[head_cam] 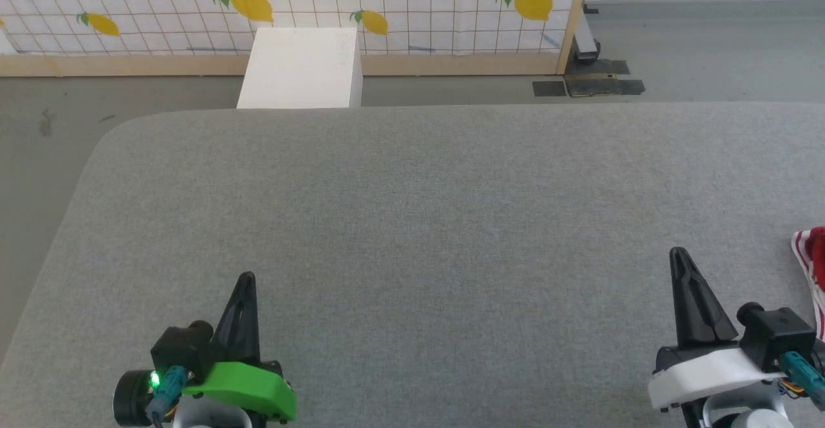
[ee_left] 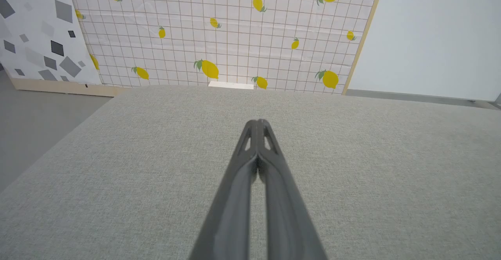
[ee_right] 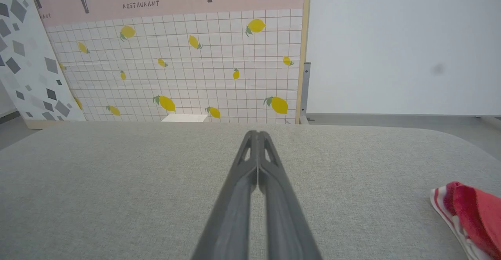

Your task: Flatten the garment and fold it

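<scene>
A bunched edge of the garment, red with red-and-white striped trim, pokes in at the right edge of the grey surface; most of it lies out of view. It shows again low at the right as the garment. My right gripper hovers shut and empty just left of it, its tips meeting. My left gripper sits far to the left, near the front edge, shut on nothing, the fingers pressed together above bare fabric.
The grey upholstered table has rounded corners and a drop to the floor on its left. A white box stands behind it against a lemon-print panel. A metal post base sits at the back right.
</scene>
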Robot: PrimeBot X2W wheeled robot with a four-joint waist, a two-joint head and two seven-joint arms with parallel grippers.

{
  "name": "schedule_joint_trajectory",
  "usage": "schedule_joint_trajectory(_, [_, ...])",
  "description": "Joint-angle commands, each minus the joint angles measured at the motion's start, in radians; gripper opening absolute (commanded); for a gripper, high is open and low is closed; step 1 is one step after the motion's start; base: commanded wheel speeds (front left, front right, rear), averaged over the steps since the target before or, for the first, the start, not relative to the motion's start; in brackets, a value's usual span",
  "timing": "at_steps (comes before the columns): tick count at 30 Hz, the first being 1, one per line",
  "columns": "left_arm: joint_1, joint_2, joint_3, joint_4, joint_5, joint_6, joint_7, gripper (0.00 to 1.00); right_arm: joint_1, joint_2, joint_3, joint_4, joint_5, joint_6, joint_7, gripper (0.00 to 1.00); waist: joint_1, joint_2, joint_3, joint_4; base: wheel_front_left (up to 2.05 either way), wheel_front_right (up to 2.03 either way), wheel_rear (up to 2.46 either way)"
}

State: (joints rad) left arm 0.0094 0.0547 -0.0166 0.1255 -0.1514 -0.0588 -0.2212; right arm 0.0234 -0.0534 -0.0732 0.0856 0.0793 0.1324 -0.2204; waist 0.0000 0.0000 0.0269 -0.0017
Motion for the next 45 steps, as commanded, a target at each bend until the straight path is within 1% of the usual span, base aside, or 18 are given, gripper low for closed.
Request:
schedule_joint_trajectory(1, [-0.001, -0.001, 0.002, -0.006, 0.009, 0.009, 0.005, 0.00, -0.004, 0.000, 0.004, -0.007, -0.005, 0.000, 0.005, 0.00, 0.0000, 0.0000, 0.000, 0.000, 0.00, 0.00, 0.00])
schedule_joint_trajectory(45, [-0.005, -0.002, 0.008, -0.055, 0.068, 0.029, 0.094, 0.00, -0.012, 0.002, 0.032, -0.039, -0.035, -0.001, 0.094, 0.00, 0.0000, 0.0000, -0.011, 0.001, 0.00, 0.00, 0.00])
